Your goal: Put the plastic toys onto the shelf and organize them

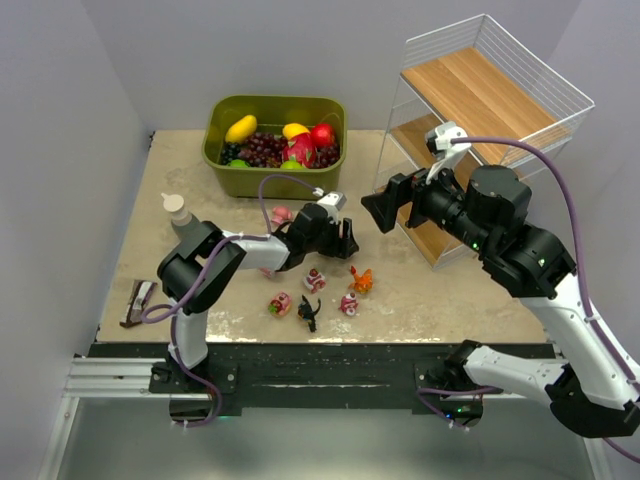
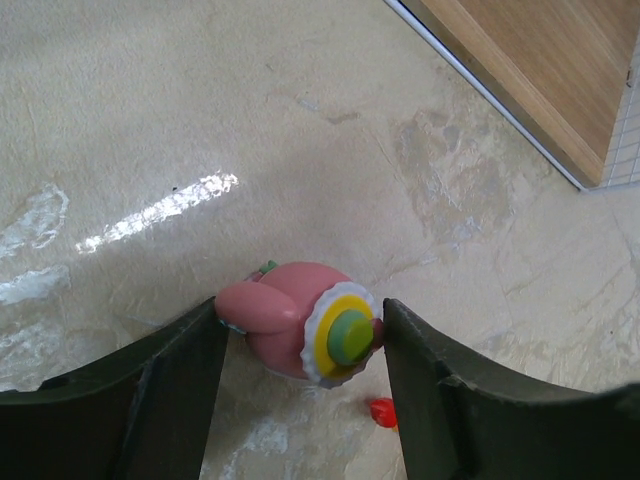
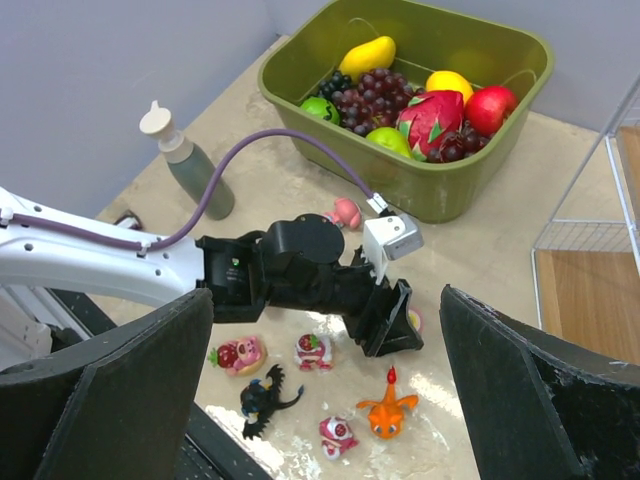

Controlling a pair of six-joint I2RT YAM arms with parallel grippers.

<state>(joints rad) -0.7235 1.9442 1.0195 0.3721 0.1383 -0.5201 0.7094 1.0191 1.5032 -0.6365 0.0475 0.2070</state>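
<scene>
Only my left wrist camera clearly shows the pink toy (image 2: pixel 285 335), lying on the table (image 2: pixel 150 120) between the left gripper (image 2: pixel 302 310) fingers (image 2: pixel 175 390); both sit right against it, though I cannot tell whether they clamp it. From above, that gripper hides the toy, and I see the right gripper (image 1: pixel 385 210) raised before the shelf (image 1: pixel 480 90). The right wrist view shows its jaws wide apart on nothing, with the orange creature (image 3: pixel 388 412), black creature (image 3: pixel 262 398) and small pink-red figurines (image 3: pixel 313 350) on the table below.
</scene>
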